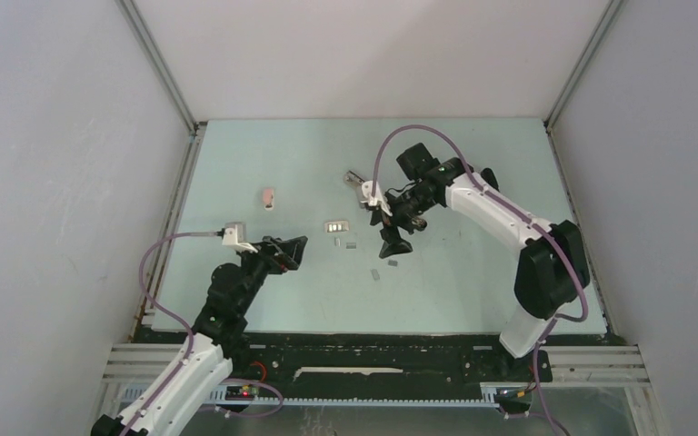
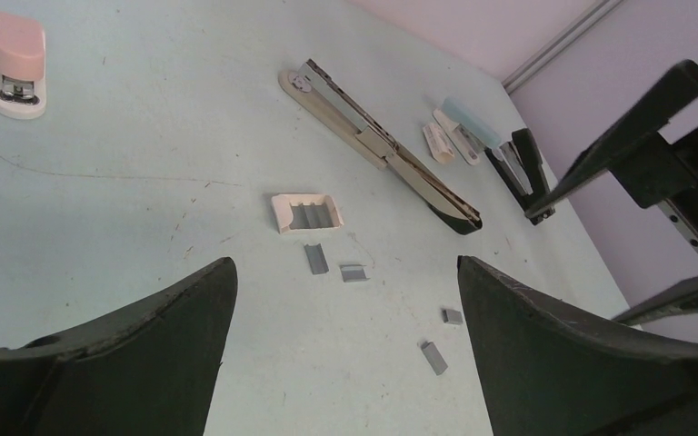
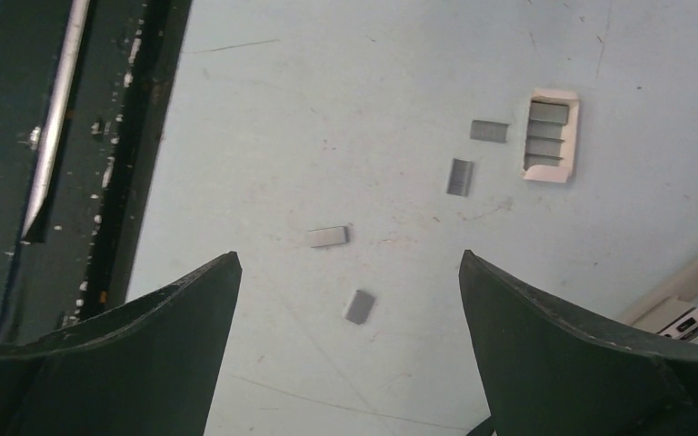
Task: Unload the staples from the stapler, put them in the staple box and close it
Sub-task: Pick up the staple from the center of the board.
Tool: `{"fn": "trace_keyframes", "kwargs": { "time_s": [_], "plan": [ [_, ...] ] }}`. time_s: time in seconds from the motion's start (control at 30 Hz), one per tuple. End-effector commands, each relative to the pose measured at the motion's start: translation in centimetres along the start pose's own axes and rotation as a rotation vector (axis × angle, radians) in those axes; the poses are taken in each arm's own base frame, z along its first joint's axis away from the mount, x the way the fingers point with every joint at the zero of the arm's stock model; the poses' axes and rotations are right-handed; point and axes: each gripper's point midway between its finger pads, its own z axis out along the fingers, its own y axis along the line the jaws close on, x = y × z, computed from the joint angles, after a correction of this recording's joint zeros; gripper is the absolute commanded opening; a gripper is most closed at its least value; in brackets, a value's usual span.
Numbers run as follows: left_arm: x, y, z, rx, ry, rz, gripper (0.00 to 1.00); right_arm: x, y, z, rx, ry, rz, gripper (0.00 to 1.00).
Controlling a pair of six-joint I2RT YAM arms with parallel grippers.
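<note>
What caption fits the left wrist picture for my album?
Open left gripper above loose staples, a small staple box, a long opened stapler and a pink stapler on the table.

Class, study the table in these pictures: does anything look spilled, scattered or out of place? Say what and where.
Yes. Four loose staple strips lie scattered at different angles near the small open box, outside it, like a spill. The long stapler lies swung open flat rather than closed.
</note>
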Motion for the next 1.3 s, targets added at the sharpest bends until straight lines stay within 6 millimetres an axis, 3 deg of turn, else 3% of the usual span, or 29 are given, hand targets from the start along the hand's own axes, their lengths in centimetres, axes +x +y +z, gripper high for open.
{"fn": "trace_keyframes", "kwargs": {
  "time_s": [0.0, 0.17, 0.83, 1.27],
  "plan": [
    [0.0, 0.7, 0.0, -0.025, -0.020, -0.001, 0.96, 0.0, -2.4, 0.5, 0.031, 0.045, -0.053, 0.99],
    [-0.1, 1.2, -0.1, -0.048, -0.032, 0.000, 0.96, 1.1, -4.3, 1.6, 0.074, 0.114, -0.066, 0.97],
    [-1.3, 2.1, -0.9, -0.096, -0.103, -0.018, 0.96, 2.3, -7.2, 3.6, 0.163, 0.157, -0.006, 0.89],
    [-1.4, 2.5, -1.2, -0.118, -0.114, -0.026, 0.95, 4.0, -7.8, 8.9, 0.159, 0.255, -0.035, 0.72]
  ]
}}
